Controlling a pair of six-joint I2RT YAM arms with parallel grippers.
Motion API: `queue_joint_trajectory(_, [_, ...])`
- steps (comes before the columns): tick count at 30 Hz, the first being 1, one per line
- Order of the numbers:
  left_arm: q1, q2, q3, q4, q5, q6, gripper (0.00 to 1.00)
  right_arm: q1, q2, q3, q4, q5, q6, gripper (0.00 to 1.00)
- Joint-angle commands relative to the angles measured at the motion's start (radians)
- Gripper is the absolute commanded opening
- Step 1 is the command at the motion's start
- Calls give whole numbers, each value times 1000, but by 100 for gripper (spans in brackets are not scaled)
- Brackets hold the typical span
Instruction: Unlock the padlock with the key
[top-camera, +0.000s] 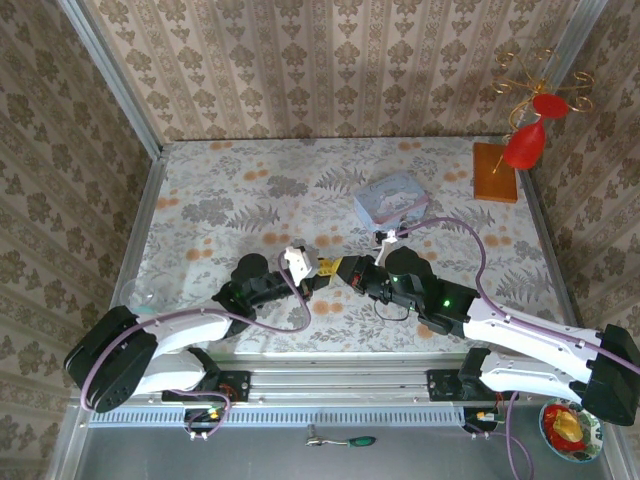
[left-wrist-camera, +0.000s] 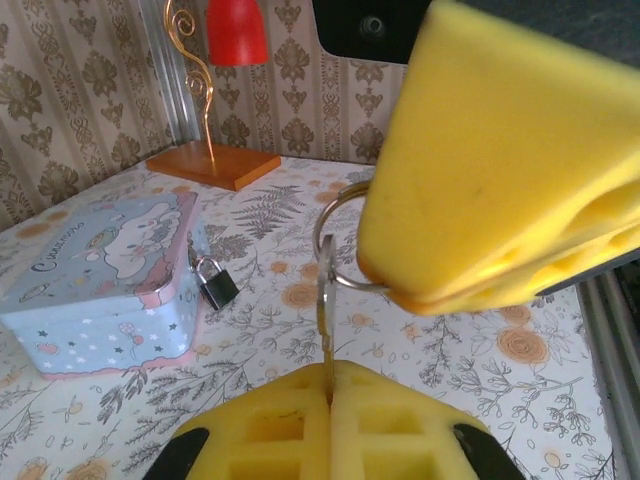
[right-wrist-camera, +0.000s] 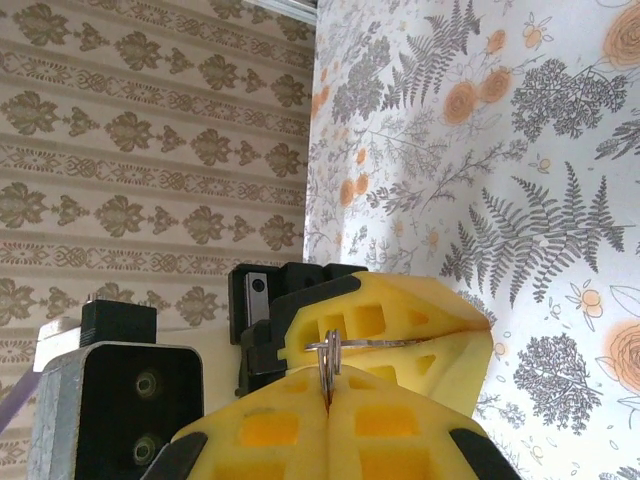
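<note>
Floral-print table (top-camera: 230, 200) w/ patterned walls round it. Left wrist cam gives us the padlock (left-wrist-camera: 215, 283), hanging from the pale blue tin's latch, well apart from both arms. Same cam: left gripper (left-wrist-camera: 330, 395) pads pinched together on the key (left-wrist-camera: 326, 310) blade. Right wrist cam gives us the right gripper (right-wrist-camera: 328, 390) clamped on the key ring (right-wrist-camera: 326, 352). Top cam shows both grippers meeting mid-table.

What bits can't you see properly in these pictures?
- Blade of the key: left wrist view, buried between the left gripper pads.
- Keyhole of the padlock: left wrist view, too small to tell.
- Lower part of the key ring: right wrist view, pinched inside the right gripper.
- Top view: key too tiny between both grippers.
</note>
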Motion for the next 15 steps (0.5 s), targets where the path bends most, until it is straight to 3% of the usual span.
queue_joint_trajectory(1, [-2,-38,2,-26,9,15,0,-7,-14,-28,-10,52,9,0])
queue_joint_trajectory(7, [1,-87,26,-136,-17,29,0,-12,-16,-37,-25,62,-7,0])
queue_joint_trajectory(15, [1,-122,86,-342,-55,80,0,-32,-29,0,-110,57,-132,34])
